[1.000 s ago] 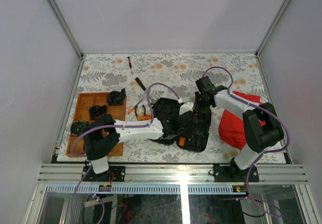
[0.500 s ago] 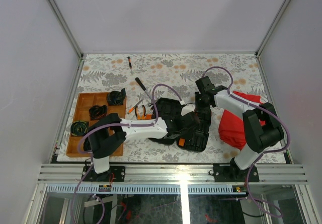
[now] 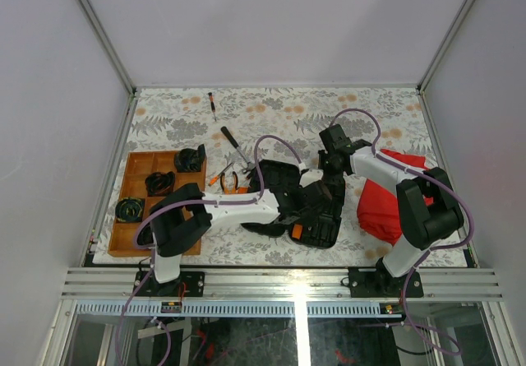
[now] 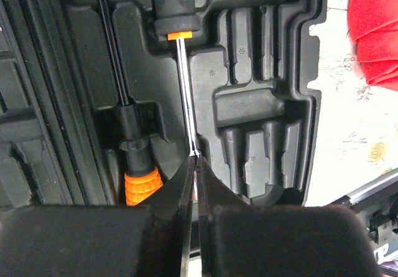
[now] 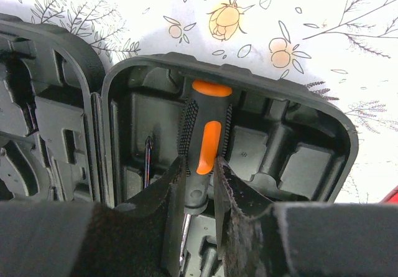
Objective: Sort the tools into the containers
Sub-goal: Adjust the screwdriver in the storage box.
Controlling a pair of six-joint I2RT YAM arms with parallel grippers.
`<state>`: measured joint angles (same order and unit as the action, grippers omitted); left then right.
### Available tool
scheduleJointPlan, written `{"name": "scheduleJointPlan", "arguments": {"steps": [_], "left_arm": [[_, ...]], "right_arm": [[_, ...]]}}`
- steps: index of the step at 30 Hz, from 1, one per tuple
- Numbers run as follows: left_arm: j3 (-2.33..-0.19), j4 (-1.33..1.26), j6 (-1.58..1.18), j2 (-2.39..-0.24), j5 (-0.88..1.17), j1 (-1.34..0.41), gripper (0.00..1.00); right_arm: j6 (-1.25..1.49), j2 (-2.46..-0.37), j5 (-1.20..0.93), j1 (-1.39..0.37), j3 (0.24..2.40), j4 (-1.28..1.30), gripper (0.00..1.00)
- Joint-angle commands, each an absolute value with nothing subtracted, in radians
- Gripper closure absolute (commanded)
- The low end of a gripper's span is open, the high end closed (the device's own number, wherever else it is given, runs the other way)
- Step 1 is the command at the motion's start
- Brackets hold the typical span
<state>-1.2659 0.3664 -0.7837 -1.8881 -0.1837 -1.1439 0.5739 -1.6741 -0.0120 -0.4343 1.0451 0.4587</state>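
The screwdriver lies in a moulded slot of the open black tool case. The right gripper grasps its orange-and-black handle, one finger pressed against each side, with the orange cap beyond the fingertips. The left gripper is clenched on the tip end of the steel shaft, which is pinched between its fingertips. A second orange-handled driver lies just beside, in the neighbouring slot.

Bright white light is falling from overhead. A glare spot is shining on the metal rail in front of the tool case. The case's recesses are sinking into darkness; a soft shadow is fringing its far rim. The left claw and right claw are blurring near the lens.
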Motion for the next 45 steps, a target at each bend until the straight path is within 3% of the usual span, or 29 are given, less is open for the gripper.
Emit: {"name": "scheduleJointPlan", "arguments": {"steps": [1,12,17,32,45], "left_arm": [[-1.295,0.482,-0.774,-1.941,-0.191,-1.157,1.0],[-1.354,0.615,-0.792,-2.027,-0.223,-1.205,1.0],[-1.351,0.625,-0.807,-2.063,-0.201,-1.206,1.0],[-1.381,0.682,-0.819,-2.148,-0.073,-1.181,1.0],[-1.41,0.643,-0.773,-2.234,0.084,-1.103,1.0]], "right_arm": [[0.552,-1.74,0.024,-0.442,1.033,0.486,0.77],[0.542,-1.791,0.016,-0.443,1.005,0.499,0.78],[0.525,-1.8,0.032,-0.443,0.99,0.5,0.89],[0.522,-1.817,0.055,-0.443,0.983,0.506,0.99],[0.512,-1.886,0.13,-0.443,0.991,0.532,1.0]]}}
